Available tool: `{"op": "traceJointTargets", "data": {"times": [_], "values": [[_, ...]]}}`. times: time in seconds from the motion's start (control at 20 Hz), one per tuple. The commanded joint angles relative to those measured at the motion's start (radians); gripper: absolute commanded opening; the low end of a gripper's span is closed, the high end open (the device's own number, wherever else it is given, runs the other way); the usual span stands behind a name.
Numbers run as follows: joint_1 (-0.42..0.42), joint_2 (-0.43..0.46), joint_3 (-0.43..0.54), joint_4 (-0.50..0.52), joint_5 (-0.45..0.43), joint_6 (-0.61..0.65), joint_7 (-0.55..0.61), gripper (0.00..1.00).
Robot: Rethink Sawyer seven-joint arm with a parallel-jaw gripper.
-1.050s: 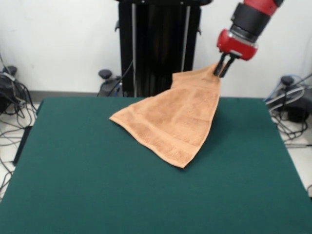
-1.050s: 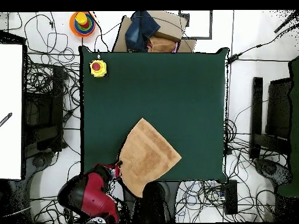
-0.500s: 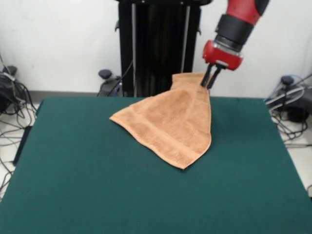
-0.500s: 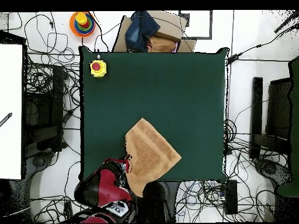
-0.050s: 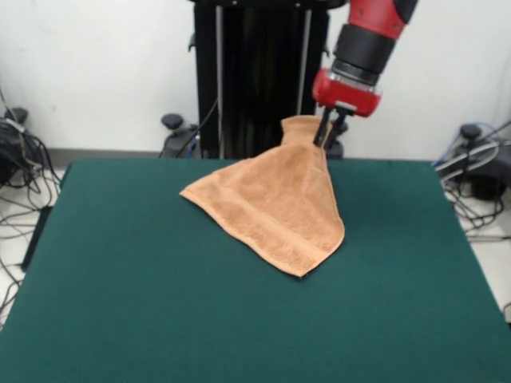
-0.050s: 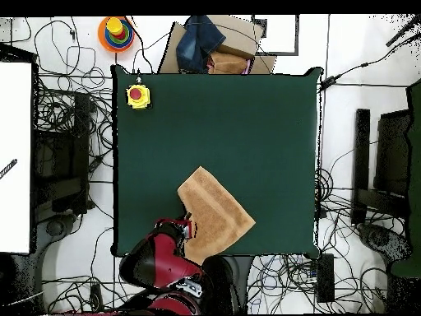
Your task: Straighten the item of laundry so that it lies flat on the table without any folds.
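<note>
The peach-orange towel (image 5: 275,203) drapes like a tent on the dark green table (image 5: 144,303). One corner is lifted at the far side and the rest slopes down to a wide hem resting on the felt. My gripper (image 5: 325,134) is shut on that raised corner, pinching it just below the red wrist. In the overhead view the towel (image 6: 215,210) lies near the table's lower edge, and the gripper (image 6: 186,228) holds its lower-left corner, partly hidden under the red arm.
A yellow box with a red button (image 6: 137,96) sits at the table's upper-left corner in the overhead view. Cables, stands and a cardboard box (image 6: 218,41) surround the table (image 6: 271,123). A black pedestal (image 5: 259,76) rises behind the towel.
In the front view my gripper has carried the raised corner leftward, from above the towel's right edge toward its middle. The lifted side has folded inward and the towel's right edge now hangs steeper.
</note>
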Motion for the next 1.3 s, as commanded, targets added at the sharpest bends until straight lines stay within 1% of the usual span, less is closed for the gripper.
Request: {"op": "traceJointTargets", "data": {"times": [0.05, 0.2, 0.55, 0.7, 0.85, 0.95, 1.3], "values": [[-0.065, -0.002, 0.097, -0.112, -0.069, 0.042, 0.246, 0.0], [-0.053, 0.012, 0.106, -0.103, -0.057, 0.016, 0.281, 0.0], [-0.008, 0.034, 0.092, -0.105, -0.027, -0.007, 0.279, 0.0], [-0.009, 0.046, 0.116, -0.095, -0.02, -0.015, 0.324, 0.0], [-0.092, 0.055, 0.224, -0.083, -0.108, -0.001, 0.398, 0.0], [-0.109, 0.06, 0.258, -0.087, -0.122, 0.009, 0.408, 0.0], [-0.055, 0.112, 0.259, -0.138, -0.072, -0.016, 0.406, 0.0]]}}
